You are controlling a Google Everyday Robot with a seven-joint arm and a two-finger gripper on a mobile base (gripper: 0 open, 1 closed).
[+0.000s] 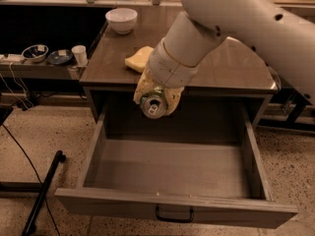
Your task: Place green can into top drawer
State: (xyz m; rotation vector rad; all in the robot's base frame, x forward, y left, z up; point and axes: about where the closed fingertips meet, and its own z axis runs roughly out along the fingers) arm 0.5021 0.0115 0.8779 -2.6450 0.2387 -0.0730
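My gripper (155,101) is shut on the green can (153,105), whose silver end faces the camera. It hangs above the back of the open top drawer (172,171), just in front of the cabinet's front edge. The drawer is pulled fully out, grey inside, with a small black handle (173,215) at the centre of its front panel. Nothing shows inside the drawer. My white arm reaches in from the upper right and covers part of the cabinet top.
A yellow sponge (138,58) and a white bowl (121,19) sit on the cabinet top (231,68). A low shelf at left holds small bowls (35,52) and a white cup (78,54). A black pole (42,193) and cables lie on the floor at left.
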